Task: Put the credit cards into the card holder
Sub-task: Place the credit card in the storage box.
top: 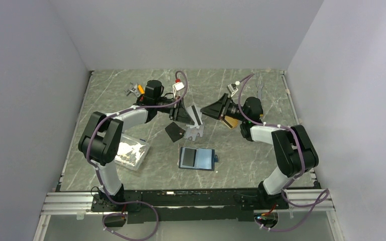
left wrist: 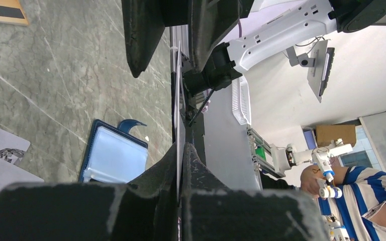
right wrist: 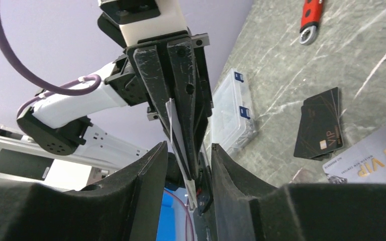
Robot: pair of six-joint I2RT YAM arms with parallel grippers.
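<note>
The left gripper [left wrist: 180, 150] is closed tight on the silver-white card [right wrist: 177, 131] and holds it off the table [top: 261, 160], while the right gripper [right wrist: 188, 148] stands half open, one finger on each side of that card without pressing it. The card holder [top: 197, 158] lies unfolded toward the near edge, and the orange-gold card [top: 229, 122] lies under the right wrist. The black card [right wrist: 319, 123] lies flat and carries "VIP" in gold (the same word stands on a silver-grey card [right wrist: 367, 163] beside it, whose smaller print is not readable).
</note>
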